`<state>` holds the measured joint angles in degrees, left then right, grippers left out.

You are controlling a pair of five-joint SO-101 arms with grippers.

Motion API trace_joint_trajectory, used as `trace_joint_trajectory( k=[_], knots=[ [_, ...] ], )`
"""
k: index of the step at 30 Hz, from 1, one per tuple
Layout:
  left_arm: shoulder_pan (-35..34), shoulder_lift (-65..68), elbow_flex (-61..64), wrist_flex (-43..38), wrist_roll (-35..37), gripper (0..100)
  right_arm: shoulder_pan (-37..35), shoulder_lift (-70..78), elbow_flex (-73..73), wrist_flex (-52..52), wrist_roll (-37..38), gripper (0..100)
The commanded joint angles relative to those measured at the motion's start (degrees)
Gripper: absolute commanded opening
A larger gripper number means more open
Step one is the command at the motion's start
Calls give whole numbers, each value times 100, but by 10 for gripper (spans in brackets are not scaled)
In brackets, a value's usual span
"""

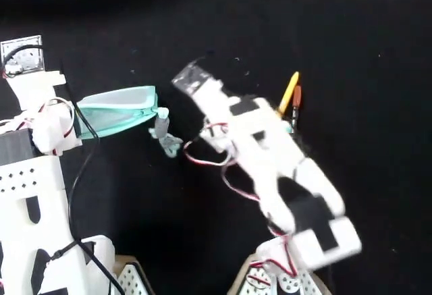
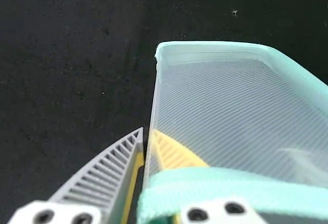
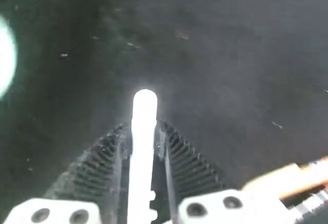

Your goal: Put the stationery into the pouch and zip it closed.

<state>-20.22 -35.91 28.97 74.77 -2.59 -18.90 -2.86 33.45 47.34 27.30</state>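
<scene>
The pouch (image 1: 118,109) is held above the black bench (image 1: 351,52), one end pinched in the left gripper (image 2: 147,137) and its far rim facing open cloth. The right gripper (image 1: 191,79) sits just beyond that free end, clenched on a white stick (image 3: 144,106), with dark bench stretching ahead of it. The stick's rear is cut off, so what it is, hard to say. Yellow and orange pens (image 1: 291,96) lie back beside that arm. A pale cord (image 1: 165,138) sits between pouch and arm.
</scene>
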Motion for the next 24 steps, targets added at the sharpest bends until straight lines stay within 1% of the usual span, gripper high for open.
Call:
trace_joint_trajectory(
  k=[1,6,12,15,24],
  knots=[
    [-84,202,136,-18,18,30,123,-1745,523,53,-44,11],
    [-75,202,189,-18,18,30,97,-3916,1516,53,-123,11],
    [-75,202,189,-18,18,30,88,-5824,1974,114,-835,11],
    [-31,202,189,-18,18,32,-299,-6659,1938,79,-888,11],
    [936,202,391,26,44,30,-1688,-9121,1938,-800,-897,11]
  ],
)
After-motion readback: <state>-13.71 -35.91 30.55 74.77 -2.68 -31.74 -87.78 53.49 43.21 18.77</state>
